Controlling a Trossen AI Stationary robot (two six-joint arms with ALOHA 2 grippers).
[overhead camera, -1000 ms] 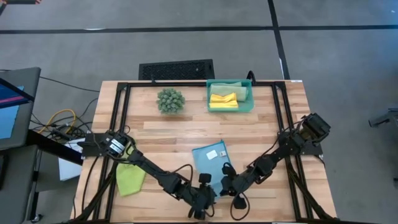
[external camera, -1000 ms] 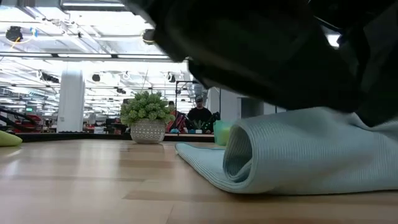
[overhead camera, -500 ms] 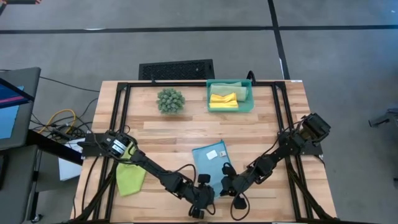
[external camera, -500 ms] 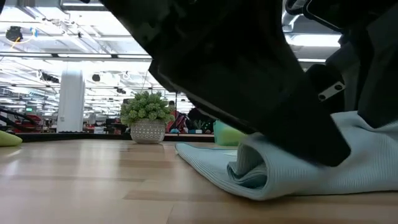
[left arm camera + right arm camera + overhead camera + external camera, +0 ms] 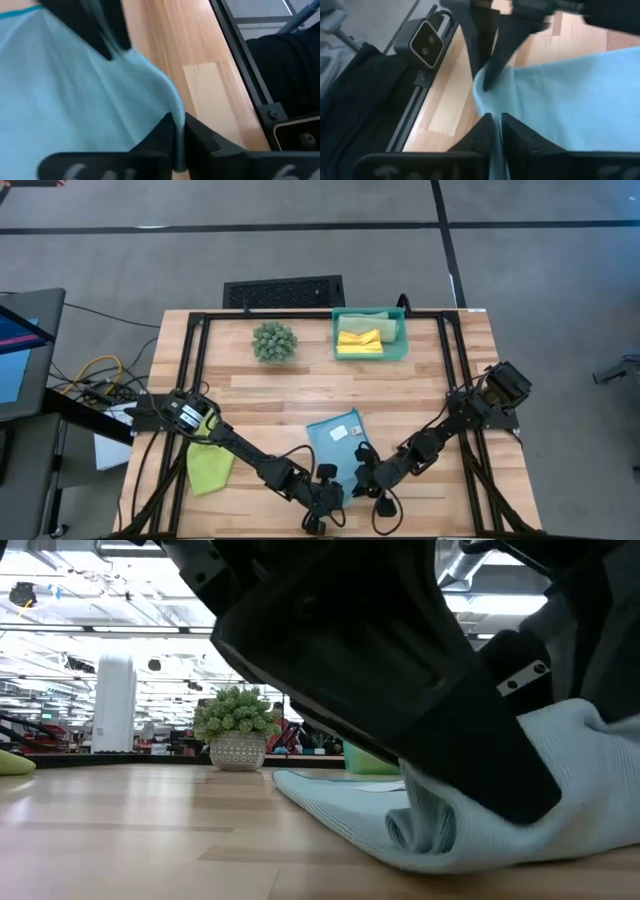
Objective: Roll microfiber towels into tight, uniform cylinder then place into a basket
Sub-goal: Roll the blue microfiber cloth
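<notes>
Blue towel [image 5: 336,442]: near hem is pinched by both pincers, left [image 5: 322,492] and right [image 5: 367,488].
Roll axis: crosswise; basket [image 5: 370,350] is seen beyond.

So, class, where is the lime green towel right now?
High view: the lime green towel lies at the table's left edge, beside the left arm, far from the basket.

Light blue towel [image 5: 335,442], lime green towel [image 5: 208,466], teal basket [image 5: 343,352].
</notes>
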